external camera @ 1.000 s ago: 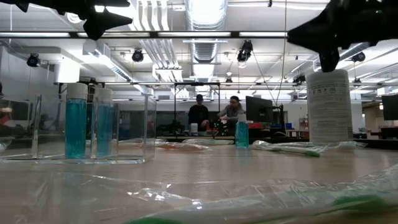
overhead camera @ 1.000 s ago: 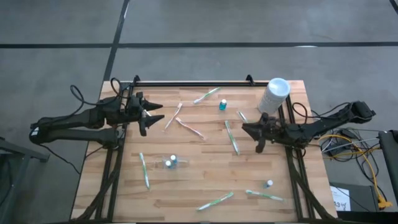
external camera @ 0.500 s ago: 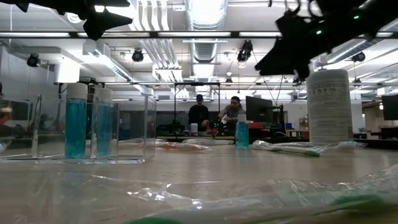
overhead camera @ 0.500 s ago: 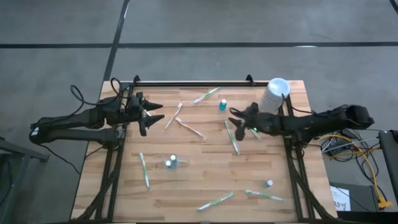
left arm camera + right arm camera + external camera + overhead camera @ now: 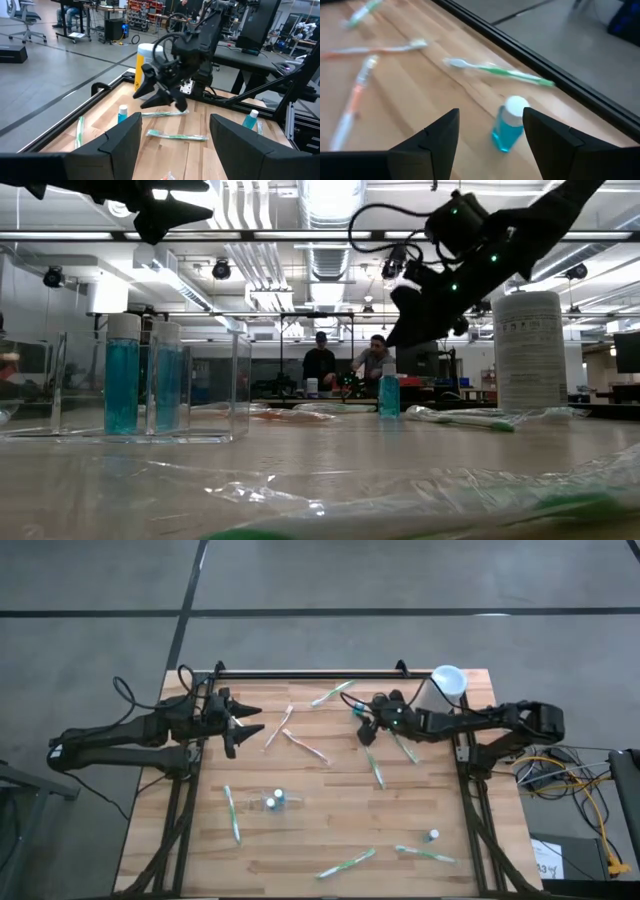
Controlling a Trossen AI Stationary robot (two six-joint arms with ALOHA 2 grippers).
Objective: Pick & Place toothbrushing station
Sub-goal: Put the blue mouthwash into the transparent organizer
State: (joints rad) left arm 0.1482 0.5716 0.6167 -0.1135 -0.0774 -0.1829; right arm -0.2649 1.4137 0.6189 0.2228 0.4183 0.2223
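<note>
The small blue mouthwash bottle stands upright near the table's far edge, a green toothbrush just beside it. I have the right gripper hovering just short of the bottle, fingers spread, holding nothing. The left gripper waits well apart at the left, also spread.

So the right claw hangs just beside the small bottle near the desk's back edge, big canister in the back right corner, left claw over the left side.
</note>
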